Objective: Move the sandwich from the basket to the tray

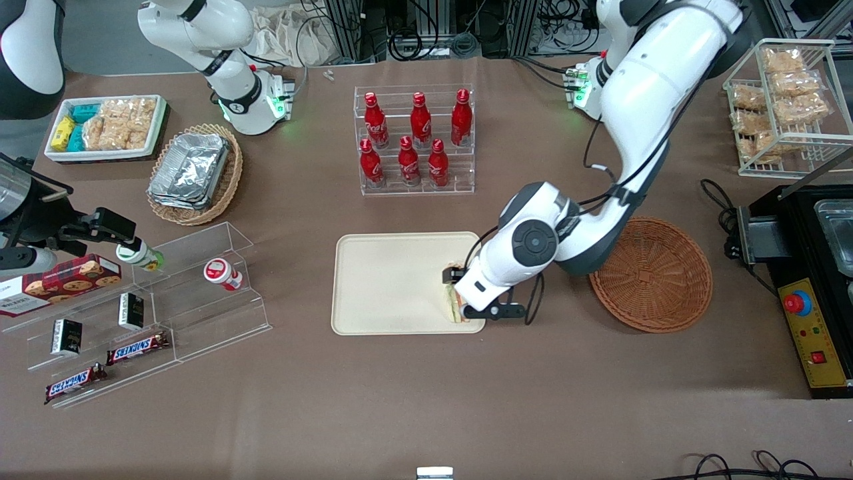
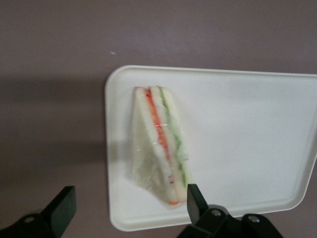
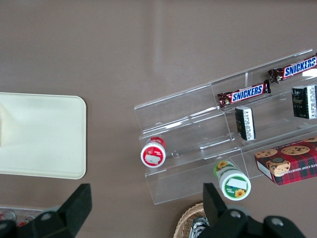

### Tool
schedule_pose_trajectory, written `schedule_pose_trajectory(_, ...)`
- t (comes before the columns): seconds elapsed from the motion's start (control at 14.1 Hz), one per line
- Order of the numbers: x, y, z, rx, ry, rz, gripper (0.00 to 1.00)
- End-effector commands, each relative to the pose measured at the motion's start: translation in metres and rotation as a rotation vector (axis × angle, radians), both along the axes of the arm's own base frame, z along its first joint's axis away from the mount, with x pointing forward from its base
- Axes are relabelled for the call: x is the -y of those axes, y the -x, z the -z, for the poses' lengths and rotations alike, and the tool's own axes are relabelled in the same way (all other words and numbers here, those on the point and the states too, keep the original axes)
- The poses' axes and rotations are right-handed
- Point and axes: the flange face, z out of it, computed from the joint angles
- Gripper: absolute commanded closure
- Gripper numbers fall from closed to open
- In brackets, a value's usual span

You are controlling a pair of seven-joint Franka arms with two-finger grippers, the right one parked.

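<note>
The sandwich [image 2: 159,145] lies on the tray [image 2: 247,124], close to the tray's edge nearest the basket [image 1: 651,274] and near the corner closest to the front camera. In the left wrist view it rests flat on its side, orange and green filling showing along the cut face, wrapped in what looks like clear film. The gripper [image 2: 130,210] hangs directly above it with its fingers spread wide, one fingertip over the bare table outside the tray rim and the other over the tray beside the sandwich; they hold nothing and touch nothing.

By this reading the placing step is at its end: the sandwich is set down and released. The next move calls only for a sideways move away from the tray, without brushing the wedge or dragging it toward the rim.

The basket, reddish-brown wicker, sits just beside the tray toward the working arm's end and shows nothing inside it. The tray holds the sandwich alone. Farther from the front camera, an acrylic rack [image 1: 416,140] holds six red cola bottles [image 1: 409,161].
</note>
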Motion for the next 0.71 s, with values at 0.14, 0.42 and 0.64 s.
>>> schedule_pose_trajectory(0.14, -0.092, -0.016, -0.094, 0.014, -0.091, -0.138, 0.01)
schedule_pose_trajectory(0.42, -0.186, -0.019, -0.161, 0.035, -0.191, -0.257, 0.01)
schedule_pose_trajectory(0.64, -0.266, -0.008, -0.180, 0.045, -0.199, -0.175, 0.01)
